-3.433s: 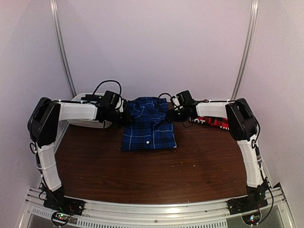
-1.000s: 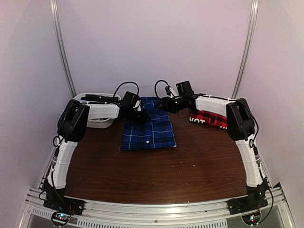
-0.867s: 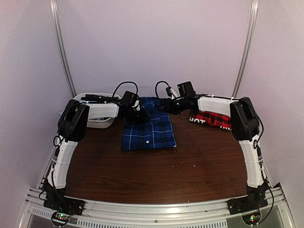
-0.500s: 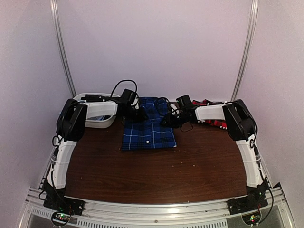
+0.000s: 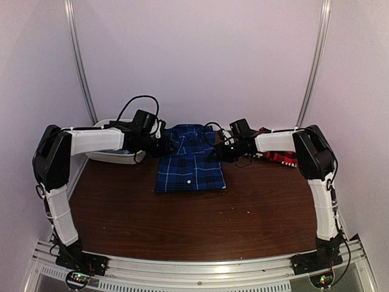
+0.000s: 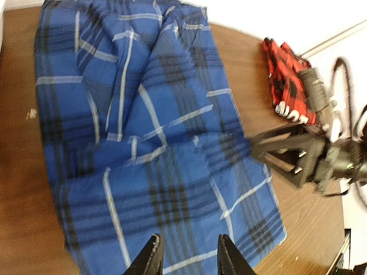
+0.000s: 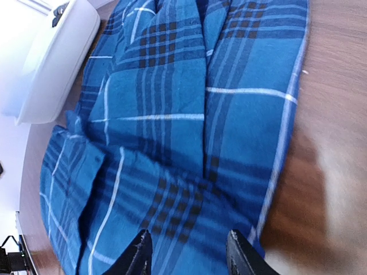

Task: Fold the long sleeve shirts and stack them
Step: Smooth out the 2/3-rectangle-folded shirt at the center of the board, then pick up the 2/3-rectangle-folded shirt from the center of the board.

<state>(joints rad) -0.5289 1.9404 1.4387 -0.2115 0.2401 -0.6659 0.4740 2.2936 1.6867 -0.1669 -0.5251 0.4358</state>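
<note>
The dark blue plaid shirt (image 5: 190,159) lies folded flat at the table's back middle; it fills the left wrist view (image 6: 143,143) and the right wrist view (image 7: 189,132). The red-and-black check shirt (image 5: 281,157) lies bunched behind the right arm, also in the left wrist view (image 6: 287,86). My left gripper (image 5: 165,146) is open and empty well above the blue shirt's left edge (image 6: 186,258). My right gripper (image 5: 217,153) is open and empty just above its right edge (image 7: 186,255).
A white bin (image 5: 115,157) stands at the back left beside the left arm; its rim shows in the right wrist view (image 7: 54,63). Brown tabletop (image 5: 194,219) spreads in front of the shirt. Walls close in at the back and sides.
Both arms have drawn back outward from over the blue shirt's collar end to its side edges. The left arm's elbow has swung out left. The shirt lies as before.
</note>
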